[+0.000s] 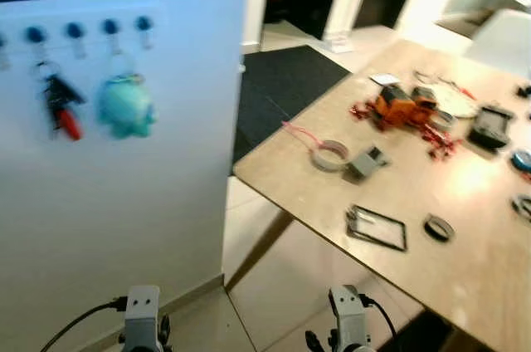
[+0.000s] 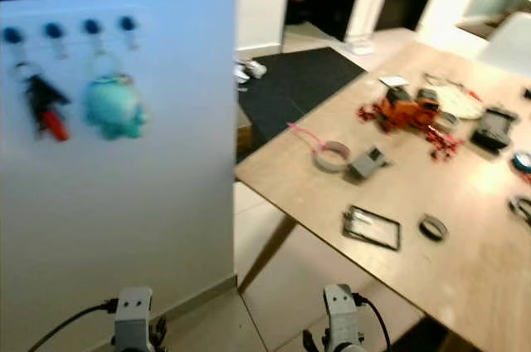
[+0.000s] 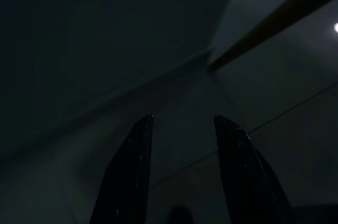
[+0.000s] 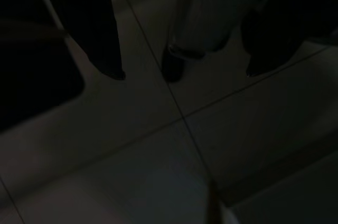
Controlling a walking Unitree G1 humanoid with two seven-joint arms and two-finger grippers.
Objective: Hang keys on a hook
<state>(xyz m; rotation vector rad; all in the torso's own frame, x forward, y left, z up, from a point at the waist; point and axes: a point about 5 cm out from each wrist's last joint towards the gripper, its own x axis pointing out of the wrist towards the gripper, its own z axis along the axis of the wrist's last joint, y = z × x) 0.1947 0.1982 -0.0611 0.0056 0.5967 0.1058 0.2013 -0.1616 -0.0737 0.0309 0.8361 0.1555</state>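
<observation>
A row of blue hooks [image 1: 75, 31] sits on a white wall panel at my left. A black and red key bunch [image 1: 60, 103] hangs from one hook. Beside it, a teal plush keychain [image 1: 124, 107] hangs from another. The rightmost hook [image 1: 143, 23] is bare. Both arms hang low, with the left wrist [image 1: 143, 310] and right wrist [image 1: 348, 319] at the bottom edge. My left gripper [image 3: 183, 121] is open over dark floor near a baseboard. My right gripper [image 4: 185, 73] is open above floor tiles, holding nothing.
A wooden table [image 1: 465, 244] juts in from the right, its corner near the panel's edge. On it lie a tape ring [image 1: 330, 155], a grey block [image 1: 365, 161], an orange toy [image 1: 402, 107] and a black frame [image 1: 377, 227]. A dark mat [image 1: 282, 86] lies beyond.
</observation>
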